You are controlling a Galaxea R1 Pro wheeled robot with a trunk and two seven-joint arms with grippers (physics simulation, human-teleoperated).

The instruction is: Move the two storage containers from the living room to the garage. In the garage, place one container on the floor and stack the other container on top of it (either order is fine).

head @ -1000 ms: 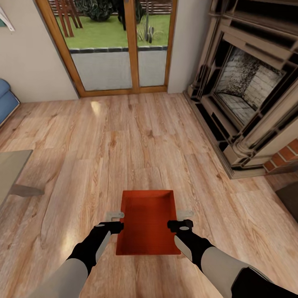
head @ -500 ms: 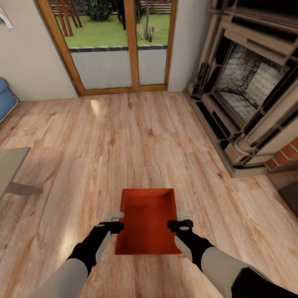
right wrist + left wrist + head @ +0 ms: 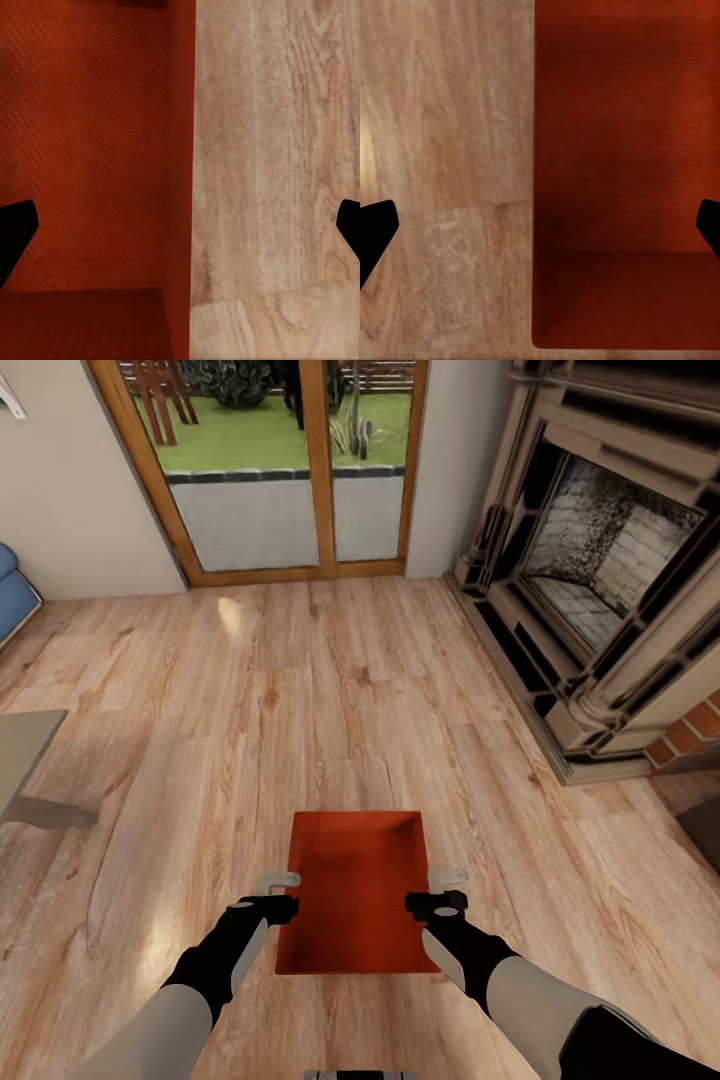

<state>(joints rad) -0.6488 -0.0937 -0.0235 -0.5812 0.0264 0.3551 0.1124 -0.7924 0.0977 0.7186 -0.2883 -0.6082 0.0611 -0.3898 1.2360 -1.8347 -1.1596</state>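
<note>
There's one storage container (image 3: 355,895) standing in front of the trunk, open side up, long axis pointing away from you, on the light wood plank floor (image 3: 300,710) of the living room.

Left gripper (image 3: 283,895) is at the bin's left wall, right gripper (image 3: 440,892) at the right wall, roughly mid-length on both.

In the left wrist view the wall edge of the bin (image 3: 622,187) runs between the two dark fingertips (image 3: 375,232), one tip over the inside, one over the planks (image 3: 442,150). Jaws look spread wide around the wall, not pinched.

The right wrist view is the same, mirrored: bin (image 3: 90,150) on one side, planks (image 3: 277,165) on the other, fingertips (image 3: 15,232) far apart.

Table corner (image 3: 25,760) sits at far left.

Fireplace (image 3: 600,580) stands along the right.

Blue sofa edge (image 3: 12,595) shows by the left wall.

Glass patio door (image 3: 290,470) is straight ahead, lawn behind it.
</note>
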